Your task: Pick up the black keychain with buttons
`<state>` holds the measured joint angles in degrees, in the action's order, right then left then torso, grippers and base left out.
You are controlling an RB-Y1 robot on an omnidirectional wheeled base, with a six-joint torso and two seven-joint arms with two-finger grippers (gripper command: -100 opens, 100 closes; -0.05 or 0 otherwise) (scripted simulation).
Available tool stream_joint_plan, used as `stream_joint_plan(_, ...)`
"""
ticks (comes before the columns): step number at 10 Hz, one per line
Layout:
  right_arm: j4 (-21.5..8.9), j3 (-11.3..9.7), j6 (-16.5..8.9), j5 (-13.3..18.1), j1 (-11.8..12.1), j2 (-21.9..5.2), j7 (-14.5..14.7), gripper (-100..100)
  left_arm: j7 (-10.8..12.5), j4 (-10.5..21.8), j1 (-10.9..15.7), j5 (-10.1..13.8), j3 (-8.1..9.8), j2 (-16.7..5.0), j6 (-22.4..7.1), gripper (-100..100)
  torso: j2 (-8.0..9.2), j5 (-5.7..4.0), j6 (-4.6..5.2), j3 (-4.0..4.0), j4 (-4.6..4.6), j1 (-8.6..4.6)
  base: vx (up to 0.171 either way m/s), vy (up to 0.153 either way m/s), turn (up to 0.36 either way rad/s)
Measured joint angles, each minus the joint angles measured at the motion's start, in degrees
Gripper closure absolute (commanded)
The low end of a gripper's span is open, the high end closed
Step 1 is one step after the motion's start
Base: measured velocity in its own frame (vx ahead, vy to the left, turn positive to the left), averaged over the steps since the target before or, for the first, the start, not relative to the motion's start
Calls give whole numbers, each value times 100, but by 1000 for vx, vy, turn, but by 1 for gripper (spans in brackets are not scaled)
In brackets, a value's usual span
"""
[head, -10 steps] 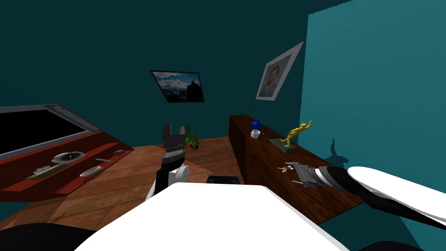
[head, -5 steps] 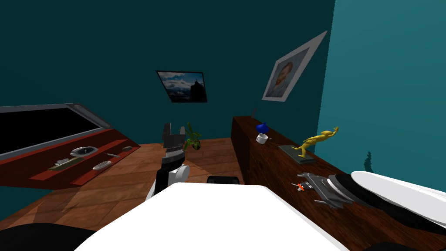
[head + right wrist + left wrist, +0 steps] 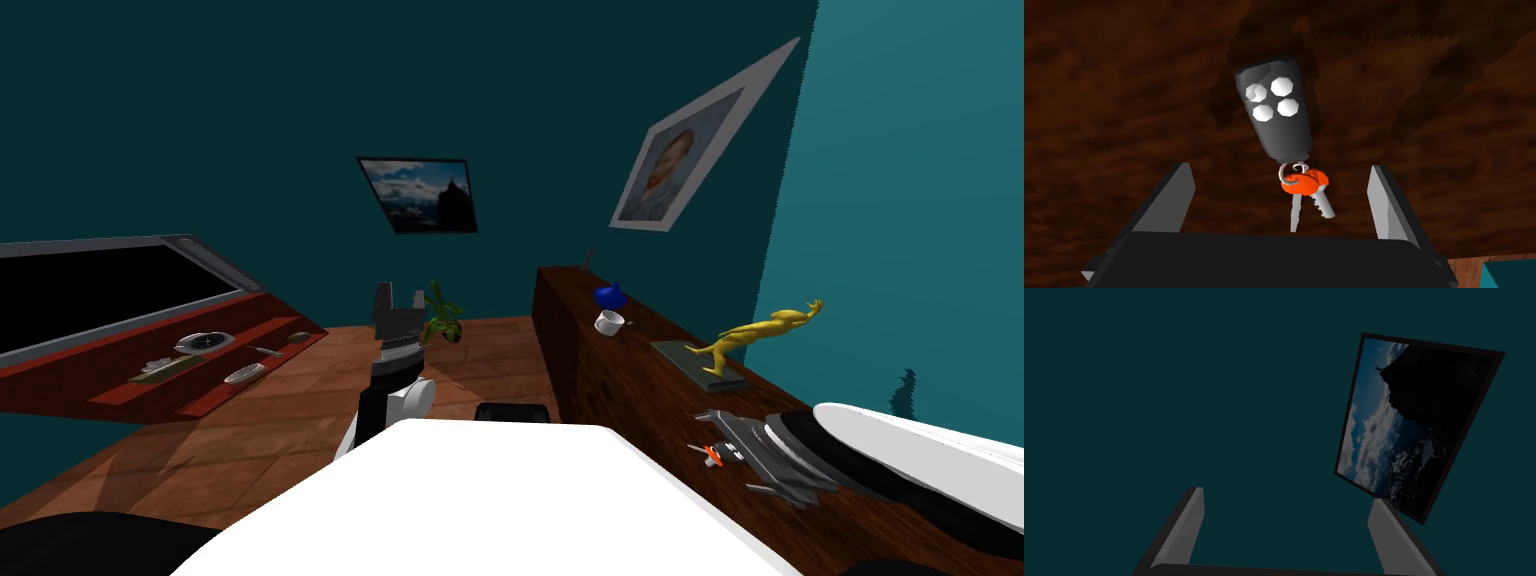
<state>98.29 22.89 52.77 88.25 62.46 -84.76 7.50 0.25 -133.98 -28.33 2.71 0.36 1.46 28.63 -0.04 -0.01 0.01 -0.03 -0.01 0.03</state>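
Black keychain point(image 3: 1279, 115) lies before right gripper point(image 3: 1281, 169) (fingers apart).

Dim throughout. The right wall point(image 3: 900, 200) is brighter than the back wall point(image 3: 250, 100). The keychain point(image 3: 1285, 131) casts a jagged shadow on the cabinet point(image 3: 1099, 75). Head view splays at corners.

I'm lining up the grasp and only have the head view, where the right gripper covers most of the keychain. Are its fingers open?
Observer: Yes. In the right wrist view the right gripper has its fingers open.
Operator: Is the buttoned part between them?
Observer: No. The black keychain body, with four white buttons, lies just beyond the fingertips on the dark wooden sideboard. Only its orange-headed keys sit between the fingers.
Operator: And the left arm?
Observer: The left gripper is open, with nothing between its fingers.
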Motion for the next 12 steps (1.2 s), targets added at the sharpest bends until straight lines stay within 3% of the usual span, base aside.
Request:
stream_joint_plan(2,-79,-232,-196,94,-13,196,95,-100,0,0,0,0,0,0,0,0,-1,0,1,0,0,0,21,-1,52)
stream_joint_plan(3,-81,-239,-218,102,-7,209,109,100,0,0,0,0,0,0,0,0,2,1,1,1,1,1,0,0,0)
stream_joint_plan(7,-82,-239,-210,104,-4,205,112,100,0,0,0,0,0,0,0,0,0,-7,-2,0,1,-6,-1,-1,-3)
stream_joint_plan(8,-82,-239,-210,103,-4,206,111,0,0,0,0,0,0,0,0,0,-1,-7,-3,0,1,-6,0,0,0)
stream_joint_plan(9,-82,-239,-210,103,-4,206,110,100,0,0,0,0,0,0,0,0,-1,-7,-3,0,1,-6,-20,3,-142)
stream_joint_plan(11,26,34,-15,6,25,-10,0,100,0,0,0,0,0,0,0,0,10,-4,-1,6,3,1,-25,3,-66)
stream_joint_plan(12,34,41,-1,5,23,-19,-20,0,0,0,0,0,0,0,0,0,7,-6,-1,4,2,-2,0,0,0)
